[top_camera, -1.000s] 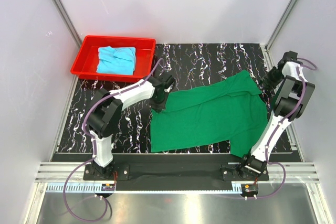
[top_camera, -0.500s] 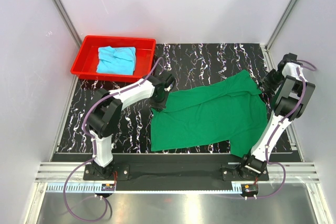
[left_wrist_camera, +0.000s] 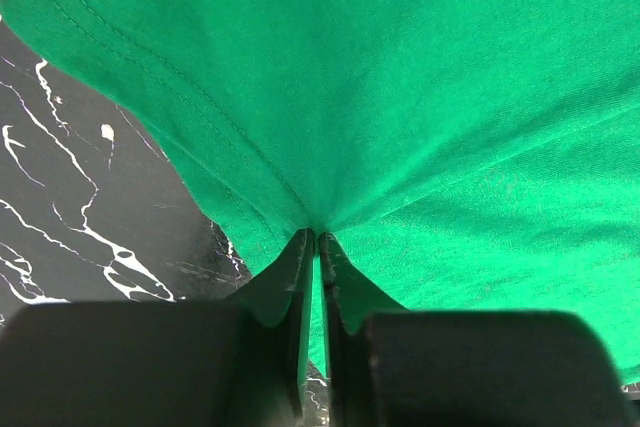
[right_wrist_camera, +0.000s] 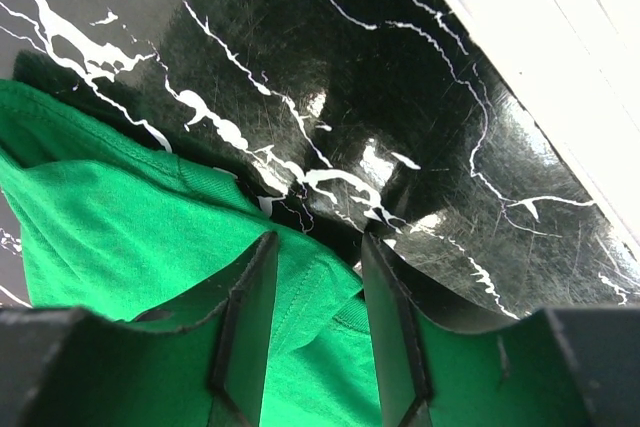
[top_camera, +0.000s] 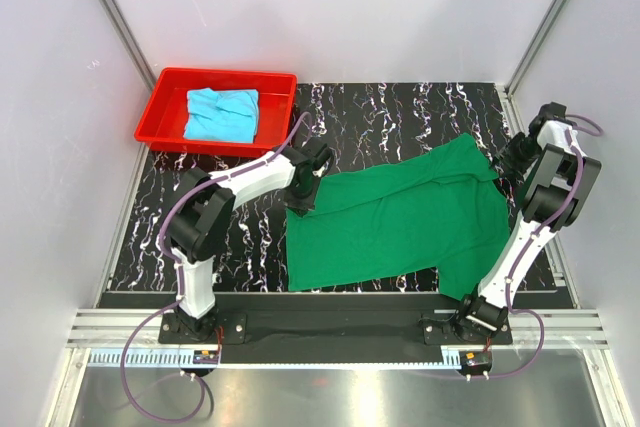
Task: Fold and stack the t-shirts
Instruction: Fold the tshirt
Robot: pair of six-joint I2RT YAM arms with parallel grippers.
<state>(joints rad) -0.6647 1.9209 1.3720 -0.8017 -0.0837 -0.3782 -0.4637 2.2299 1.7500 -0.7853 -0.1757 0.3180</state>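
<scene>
Top external view, item one: green t-shirt (top_camera: 400, 227), spread flat on the black marbled table (top_camera: 400, 112) between the two arms. Its long axis slants from near left to far right.

Item two: light blue t-shirt (top_camera: 222, 114), loosely bundled in the red tray (top_camera: 150, 119) at the far left corner, well apart from both grippers.

Left gripper (top_camera: 303, 197): at the green t-shirt's far left corner, fingers pressed together on a pinch of cloth. The cloth puckers toward the tips in the left wrist view.

Right gripper (top_camera: 512, 162): at the far right end of the same garment, jaws apart astride the hem, nothing clamped.

Governing relation, by judgement: each arm stands at one end of the far edge, and the body of the cloth lies nearward from both. A fold would likely carry that edge toward the bases, once the right side has closed on its corner.
</scene>
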